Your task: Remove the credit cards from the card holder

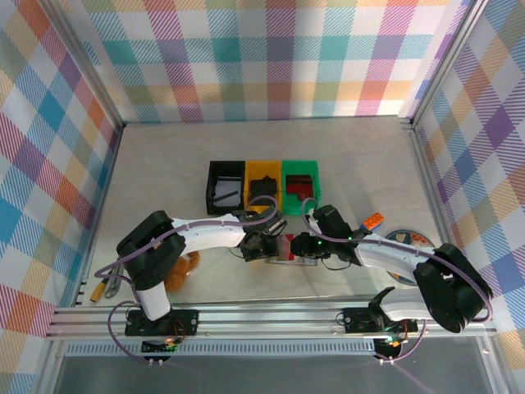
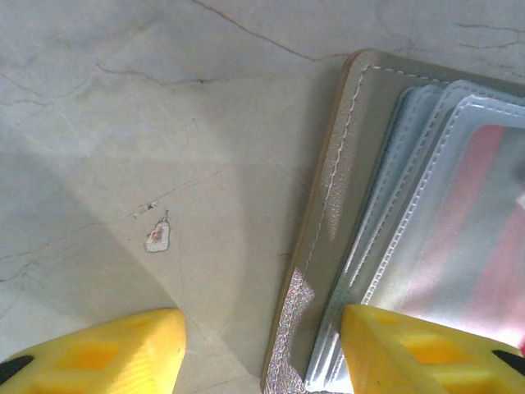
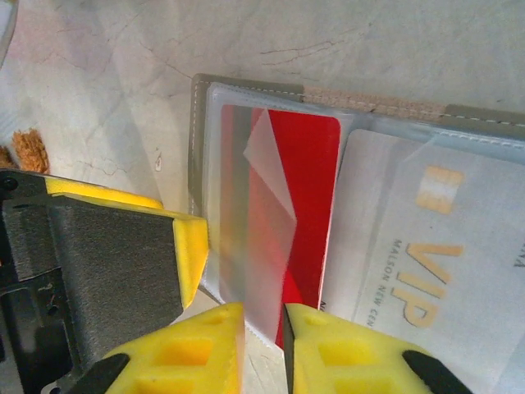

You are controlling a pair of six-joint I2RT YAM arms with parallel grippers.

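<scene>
The grey card holder [image 1: 289,251] lies open on the table between my two grippers. In the left wrist view its stitched grey edge [image 2: 328,222] and clear sleeves run between my yellow fingers. My left gripper [image 2: 262,353] is open, one finger [image 2: 410,353] resting on the sleeves and the other on the table. A red credit card [image 3: 308,172] sits in a clear sleeve, and a white VIP card [image 3: 426,246] lies to its right. My right gripper [image 3: 264,345] has its jaws a narrow gap apart, with the lower edge of the red card's clear sleeve in that gap.
Black [image 1: 212,185], yellow [image 1: 264,167] and green [image 1: 300,164] bins stand in a row just behind the holder. An orange item [image 1: 373,220] and a round disc [image 1: 408,240] lie to the right. A brown object [image 1: 182,271] lies near the left arm's base.
</scene>
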